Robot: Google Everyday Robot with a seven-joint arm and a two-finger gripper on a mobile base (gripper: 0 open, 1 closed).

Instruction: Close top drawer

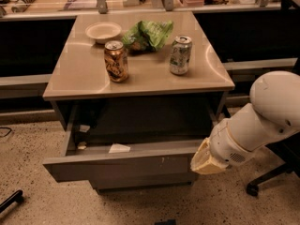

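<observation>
The top drawer (126, 167) is wide, flat and grey. It has no handle, and there are tiny white marks on its front, a bit right of the middle. It sticks far out from under the worktop (79, 78), so you can look down into it. A white scrap of paper (119, 148) lies inside, close behind the drawer front. The white arm (262, 118) comes in from the right of the drawer and slants down toward it. The tan end effector (203, 160) sits at the right end of the drawer front, and it may be touching it. The end effector is pressed together. Above the drawer, the worktop holds a brown can (116, 61), a green and silver can (180, 55), a bowl (103, 32) and a green bag (148, 34).
</observation>
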